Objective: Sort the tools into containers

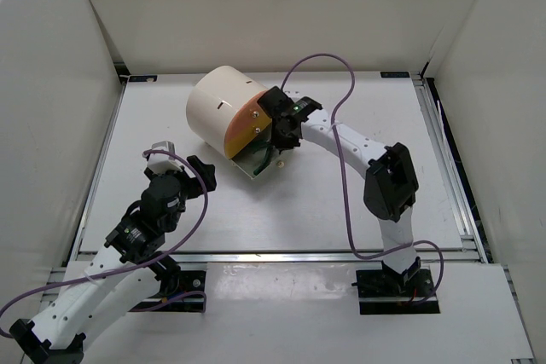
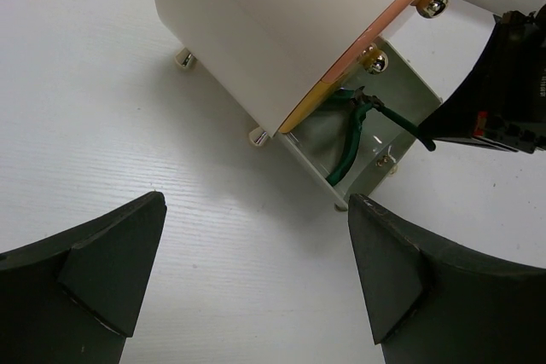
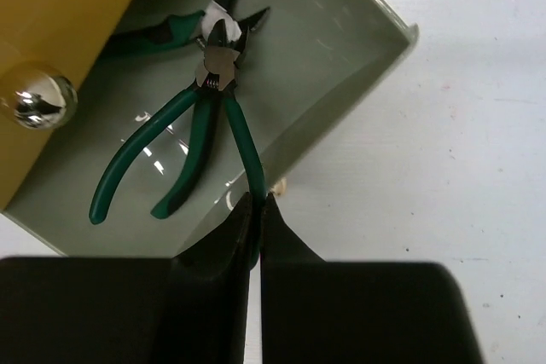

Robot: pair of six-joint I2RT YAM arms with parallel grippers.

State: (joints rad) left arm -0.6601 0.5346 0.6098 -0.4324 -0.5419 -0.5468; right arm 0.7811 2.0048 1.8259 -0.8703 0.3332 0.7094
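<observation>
A cream drum cabinet point(image 1: 217, 104) with a peach face point(image 1: 247, 125) lies at the middle back of the table. Its lowest grey-green drawer point(image 1: 256, 164) stands pulled out. My right gripper point(image 3: 258, 202) is shut on one handle of green-handled cutters point(image 3: 220, 61), whose head hangs inside the drawer point(image 3: 341, 66). A second pair of green-handled pliers point(image 3: 162, 27) lies deeper in the drawer, partly under the face. In the left wrist view the cutters point(image 2: 354, 125) show in the drawer point(image 2: 311, 168). My left gripper point(image 2: 256, 210) hovers open and empty over bare table, short of the drawer.
Silver knobs point(image 2: 374, 60) mark the shut drawers on the face. The drum point(image 2: 256, 23) rests on small feet point(image 2: 183, 59). White walls enclose the table on three sides. The right arm point(image 1: 388, 181) reaches in from the right, its cable looping above.
</observation>
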